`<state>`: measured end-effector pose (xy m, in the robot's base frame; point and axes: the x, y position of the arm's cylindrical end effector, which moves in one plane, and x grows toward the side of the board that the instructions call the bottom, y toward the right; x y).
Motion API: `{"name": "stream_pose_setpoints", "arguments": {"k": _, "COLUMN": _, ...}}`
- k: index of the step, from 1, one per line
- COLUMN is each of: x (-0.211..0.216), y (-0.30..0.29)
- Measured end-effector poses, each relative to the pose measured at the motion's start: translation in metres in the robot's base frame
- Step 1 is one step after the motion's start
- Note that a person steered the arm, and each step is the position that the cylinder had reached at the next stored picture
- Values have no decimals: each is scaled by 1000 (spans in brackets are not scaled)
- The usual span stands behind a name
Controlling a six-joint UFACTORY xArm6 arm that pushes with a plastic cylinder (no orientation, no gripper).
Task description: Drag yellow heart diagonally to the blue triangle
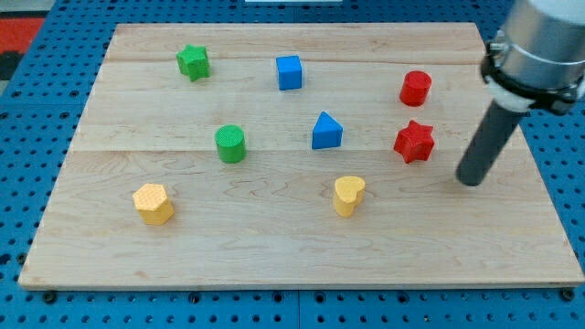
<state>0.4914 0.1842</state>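
Observation:
The yellow heart (348,195) lies on the wooden board a little below the middle, toward the view's right. The blue triangle (326,132) stands just above it and slightly to the left, apart from it. My tip (470,180) rests on the board well to the right of the heart, at about the same height in the view, and just right of and below the red star (414,142). It touches no block.
A red cylinder (415,88) sits above the red star. A blue cube (289,72) and a green star (193,62) are near the top. A green cylinder (230,143) is at middle left, a yellow hexagon (153,203) at lower left. The board's edge (274,283) runs along the bottom.

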Motion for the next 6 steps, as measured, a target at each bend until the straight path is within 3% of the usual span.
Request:
{"name": "stream_pose_setpoints", "arguments": {"k": 1, "x": -38, "y": -40}}
{"name": "stream_pose_setpoints", "arguments": {"k": 2, "x": -76, "y": -37}}
{"name": "stream_pose_setpoints", "arguments": {"k": 3, "x": -13, "y": -35}}
{"name": "stream_pose_setpoints", "arguments": {"k": 4, "x": 79, "y": -72}}
{"name": "stream_pose_setpoints", "arguments": {"k": 5, "x": 55, "y": -150}}
{"name": "stream_pose_setpoints", "arguments": {"k": 6, "x": 1, "y": -123}}
